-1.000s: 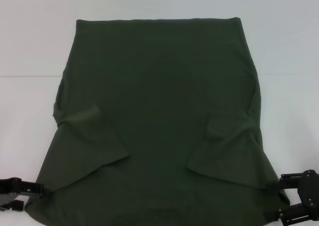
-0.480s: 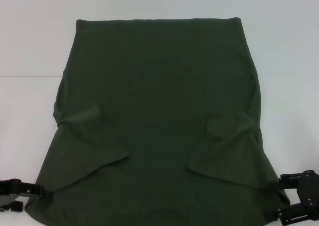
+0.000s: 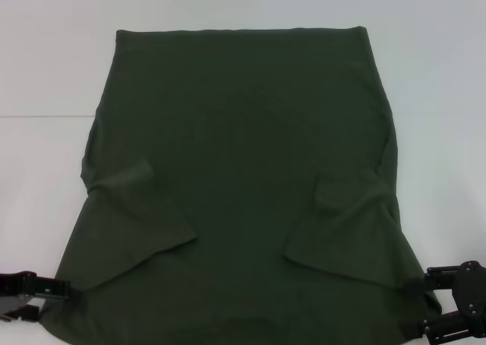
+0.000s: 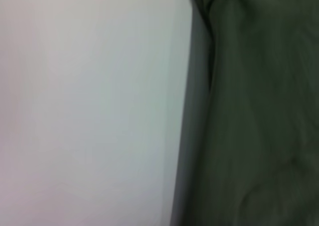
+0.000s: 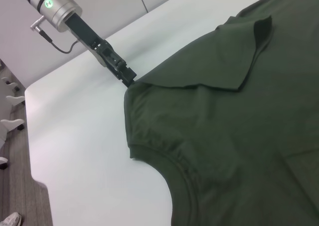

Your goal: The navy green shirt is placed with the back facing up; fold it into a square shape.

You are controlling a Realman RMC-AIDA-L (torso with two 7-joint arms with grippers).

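Navy green shirt (image 3: 239, 178): back up, both sleeves folded inward, on white table (image 3: 45, 71); left gripper (image 3: 53, 290) at its near left shoulder, fingers open; right gripper (image 3: 433, 307) at near right shoulder, fingers open; neckline shows only in right wrist view.

A plain white, smooth tabletop (image 3: 45, 71) is carrying a single large dark olive-green short-sleeved cotton shirt (image 3: 243, 170). The shirt is lying flat, plain side up, its straight hem reaching toward the far edge of the tabletop and its collar end lying at the near edge. Both sleeves are lying folded inward over the body.
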